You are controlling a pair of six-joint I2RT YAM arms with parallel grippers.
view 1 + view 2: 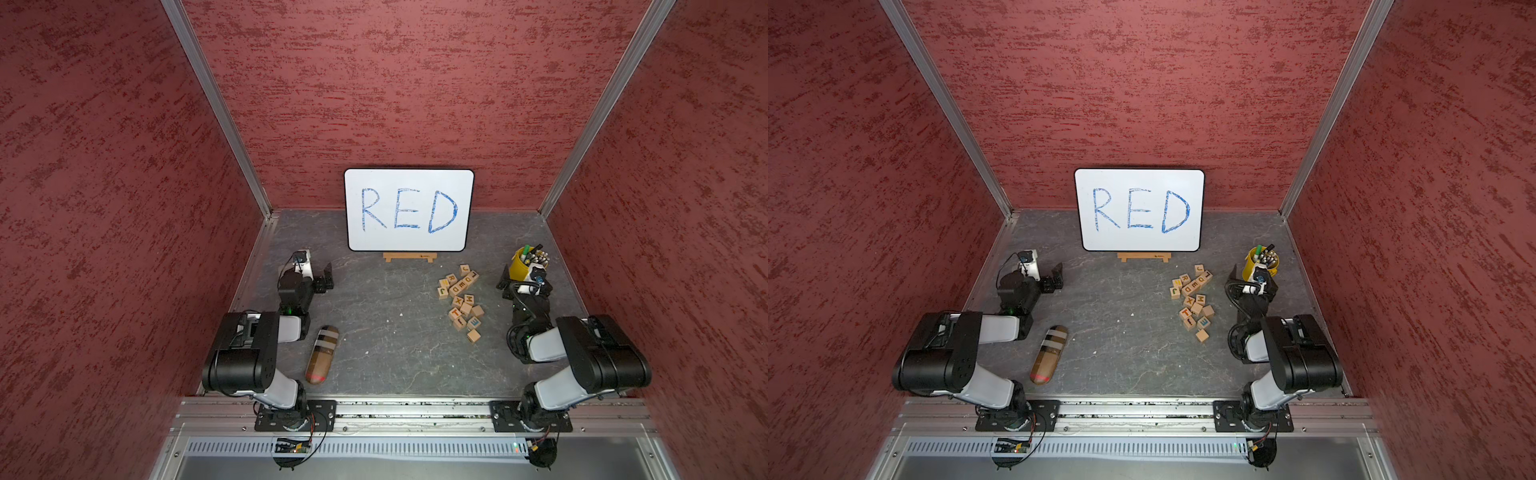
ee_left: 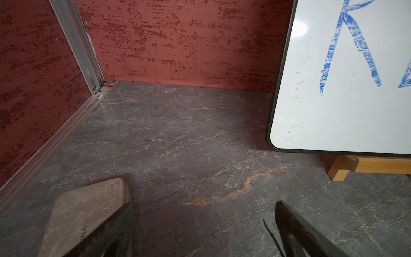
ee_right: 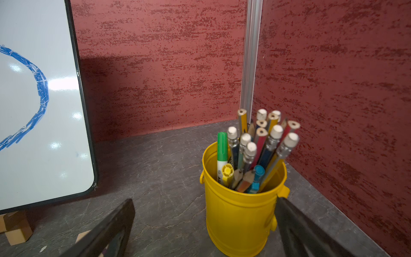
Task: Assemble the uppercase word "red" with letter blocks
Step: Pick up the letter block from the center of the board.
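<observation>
A whiteboard (image 1: 409,210) bearing blue handwritten RED is leaning on a small wooden stand (image 1: 409,257), farther back than both pincers and between them. A yellow metal pail (image 3: 240,213), holding pencils (image 3: 266,142) and a green marker (image 3: 222,146), is standing just ahead of the right pincer (image 3: 205,201). A brown striped oblong case (image 1: 322,353) is lying on the dark surface (image 1: 374,332), much nearer the arm bases than the left pincer (image 2: 202,198) is.

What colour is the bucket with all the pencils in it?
The bucket is bright yellow, clearest in the right wrist view.
</observation>
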